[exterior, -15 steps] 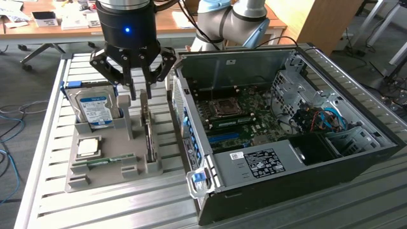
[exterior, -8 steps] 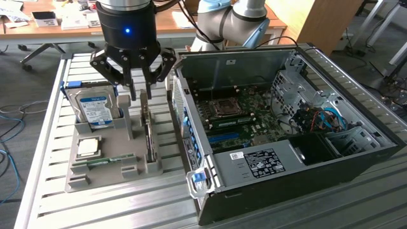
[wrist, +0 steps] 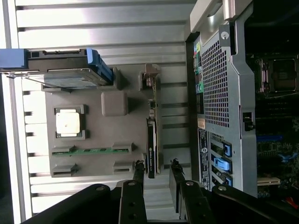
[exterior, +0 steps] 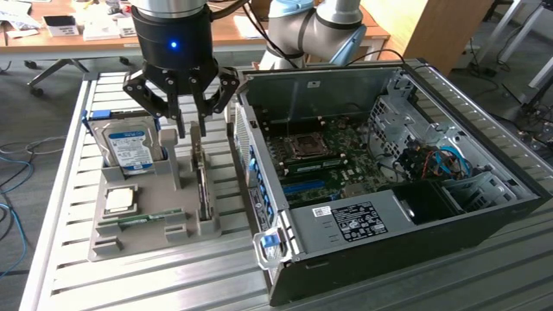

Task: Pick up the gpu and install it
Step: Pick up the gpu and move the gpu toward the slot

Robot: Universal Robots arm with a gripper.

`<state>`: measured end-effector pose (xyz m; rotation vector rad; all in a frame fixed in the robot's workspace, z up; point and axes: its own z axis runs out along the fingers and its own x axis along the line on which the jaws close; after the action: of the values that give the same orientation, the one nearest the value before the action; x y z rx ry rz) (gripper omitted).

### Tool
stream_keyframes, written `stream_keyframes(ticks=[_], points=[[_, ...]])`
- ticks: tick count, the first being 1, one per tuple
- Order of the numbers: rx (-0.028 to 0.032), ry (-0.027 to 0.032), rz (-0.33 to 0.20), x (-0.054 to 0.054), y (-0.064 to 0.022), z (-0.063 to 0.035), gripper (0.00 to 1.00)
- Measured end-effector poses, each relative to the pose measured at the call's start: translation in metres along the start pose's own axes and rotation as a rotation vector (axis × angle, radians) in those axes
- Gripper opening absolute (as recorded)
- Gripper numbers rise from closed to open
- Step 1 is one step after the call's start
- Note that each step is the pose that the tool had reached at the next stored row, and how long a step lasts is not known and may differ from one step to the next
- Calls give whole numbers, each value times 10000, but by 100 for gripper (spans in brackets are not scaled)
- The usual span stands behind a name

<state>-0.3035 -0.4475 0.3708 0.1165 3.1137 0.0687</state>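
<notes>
A: Checking on gpu. Sitting where?
B: Standing on edge in tray slot, between drive and case. Not lifted, not installed.
A: And the end effector?
B: Seeing gripper right over card, jaws partly open, gripping nothing. Straddling top edge, one finger per side.
A: Working which step?
B: Reading it as pick stage, lining up for grasp. Install side untouched.
A: Needing what for a clean grab?
B: Guessing here: centring across card first, then clamping flat on both faces, staying off fan. Pulling straight out of slot, no twisting. Otherwise risking a jam or dragging tray along.
A: Getting anything from one view and not the other?
B: Exterior giving height, with tips roughly level with card's top edge. Also showing open case with board and blue slot inside. Struggling to judge side gaps or contact from there.
B: Wrist looking along card edge-on, showing clearance at both fingers, with card nearer one of them. Also catching rear grille of case, plus cpu lying flat and ram standing on edge in tray.
</notes>
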Motion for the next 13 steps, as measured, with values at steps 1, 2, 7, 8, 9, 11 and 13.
stream_keyframes(ticks=[1, 2, 7, 8, 9, 11, 13], points=[[0, -1, 0, 0, 0, 0, 36], [-1, -1, 0, 0, 0, 1, 36], [-4, -3, 0, 0, 0, 7, 36], [-1, -1, 0, 0, -1, 20, 36], [-2, -1, 0, 1, -1, 27, 36], [-2, -1, 0, 1, -2, 40, 36], [1, 1, 0, 1, -2, 43, 36]])
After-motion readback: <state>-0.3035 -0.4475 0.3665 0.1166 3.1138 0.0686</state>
